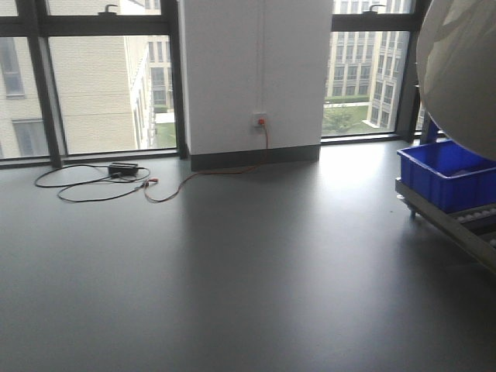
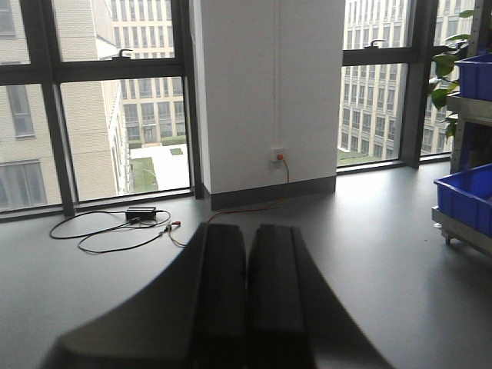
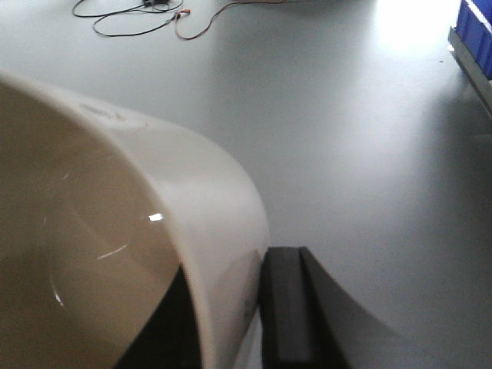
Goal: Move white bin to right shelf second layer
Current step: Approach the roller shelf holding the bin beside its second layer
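One thin wall only, pinched in right claw (image 3: 224,327), outer finger (image 3: 284,307) showing against white bin (image 3: 115,231): smooth plastic gripped off-centre, so could slip or swing. Left claw (image 2: 247,307) pressed together, holding nothing. Ahead and right of claw, could knock blue crate (image 1: 446,174) on right shelf (image 1: 469,229). Beyond, bare grey floor (image 1: 232,271), loose cable (image 1: 101,182), tall windows (image 1: 101,77).

Open floor (image 1: 232,271) lies ahead and to my left, with loose cables (image 1: 93,182) by the windows. On my right, 1 blue crate (image 1: 449,174) occupies the roller shelf (image 1: 465,225), and the white bin (image 1: 461,70) blocks my view above it.
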Robot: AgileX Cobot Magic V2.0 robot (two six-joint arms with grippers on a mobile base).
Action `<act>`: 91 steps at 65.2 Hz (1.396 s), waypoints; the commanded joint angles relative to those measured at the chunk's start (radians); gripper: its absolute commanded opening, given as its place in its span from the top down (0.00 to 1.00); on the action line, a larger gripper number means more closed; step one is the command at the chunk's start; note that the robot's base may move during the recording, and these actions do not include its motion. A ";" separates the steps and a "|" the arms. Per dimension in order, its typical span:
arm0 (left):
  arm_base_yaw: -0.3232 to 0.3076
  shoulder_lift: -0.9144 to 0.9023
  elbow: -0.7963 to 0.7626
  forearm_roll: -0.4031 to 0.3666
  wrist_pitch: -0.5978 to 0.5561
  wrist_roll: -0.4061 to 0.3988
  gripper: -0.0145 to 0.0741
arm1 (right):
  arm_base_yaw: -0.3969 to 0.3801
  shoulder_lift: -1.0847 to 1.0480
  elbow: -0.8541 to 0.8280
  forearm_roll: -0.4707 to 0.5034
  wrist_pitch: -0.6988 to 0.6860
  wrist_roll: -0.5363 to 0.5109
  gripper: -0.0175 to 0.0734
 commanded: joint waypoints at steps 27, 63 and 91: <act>-0.002 -0.013 0.033 -0.005 -0.087 -0.007 0.74 | -0.005 0.001 -0.031 0.000 -0.099 -0.001 0.78; -0.002 -0.013 0.033 -0.005 -0.087 -0.007 0.74 | -0.005 0.001 -0.031 0.000 -0.099 -0.001 0.78; -0.002 -0.013 0.033 -0.005 -0.087 -0.007 0.74 | -0.005 0.001 -0.031 0.000 -0.099 -0.001 0.78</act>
